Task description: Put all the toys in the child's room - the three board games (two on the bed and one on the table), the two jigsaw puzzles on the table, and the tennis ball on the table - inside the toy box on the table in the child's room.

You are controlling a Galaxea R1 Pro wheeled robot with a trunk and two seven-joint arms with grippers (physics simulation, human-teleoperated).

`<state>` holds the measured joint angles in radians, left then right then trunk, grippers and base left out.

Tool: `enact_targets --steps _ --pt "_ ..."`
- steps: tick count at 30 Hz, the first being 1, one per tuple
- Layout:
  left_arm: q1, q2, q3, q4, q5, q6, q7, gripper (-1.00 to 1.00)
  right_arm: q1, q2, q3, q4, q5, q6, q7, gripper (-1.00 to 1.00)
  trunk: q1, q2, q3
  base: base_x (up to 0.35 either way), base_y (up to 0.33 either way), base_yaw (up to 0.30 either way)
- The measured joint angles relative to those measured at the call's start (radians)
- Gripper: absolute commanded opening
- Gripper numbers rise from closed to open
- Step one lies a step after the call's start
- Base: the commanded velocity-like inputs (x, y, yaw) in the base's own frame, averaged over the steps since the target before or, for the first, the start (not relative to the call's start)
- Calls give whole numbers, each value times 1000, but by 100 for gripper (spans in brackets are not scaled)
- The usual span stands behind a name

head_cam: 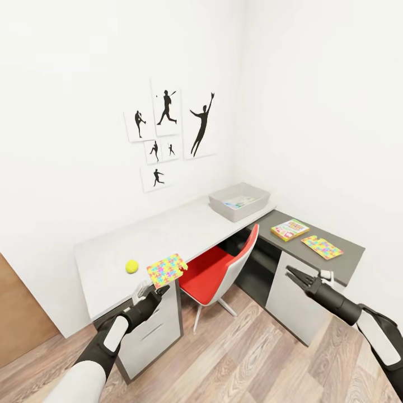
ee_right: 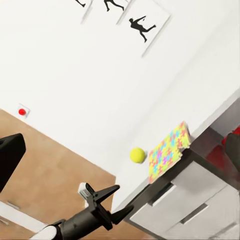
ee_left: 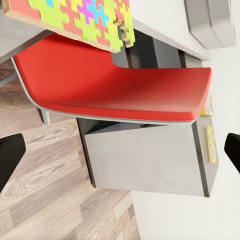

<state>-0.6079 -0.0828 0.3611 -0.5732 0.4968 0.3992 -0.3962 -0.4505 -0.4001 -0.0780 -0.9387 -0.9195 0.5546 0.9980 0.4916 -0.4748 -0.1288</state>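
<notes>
head view overlooks the table [head_cam: 168, 235] from afar; both wrist views share its puzzle [ee_left: 85, 20].

Left wrist view: jigsaw puzzle [ee_left: 85, 17] overhangs the table [ee_left: 20, 35] edge above the red chair seat [ee_left: 115, 85]; grey side unit [ee_left: 145, 160] beyond; wood floor [ee_left: 55, 190] below.

Contents of the grey toy box [head_cam: 239, 202] are too small to identify. The red chair [head_cam: 219, 272] hides part of the table's [head_cam: 162, 235] underside. The right arm [head_cam: 374, 333] is cut off at the head view's edge.
</notes>
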Motion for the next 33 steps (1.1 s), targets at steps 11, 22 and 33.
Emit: enact_targets --steps 11,22,33 --pt "0 1 1 0 0 -1 0 100 29 1 -6 -49 -21 117 -5 100 42 -77 -35 0 0 0" --pt "0 -1 2 0 32 -19 -1 100 31 2 -6 -47 -42 163 -7 100 85 -154 -69 0 0 0" --pt "0 -8 1 0 56 -81 -3 100 30 2 -8 -45 -42 165 -8 100 127 -232 -104 0 0 0"
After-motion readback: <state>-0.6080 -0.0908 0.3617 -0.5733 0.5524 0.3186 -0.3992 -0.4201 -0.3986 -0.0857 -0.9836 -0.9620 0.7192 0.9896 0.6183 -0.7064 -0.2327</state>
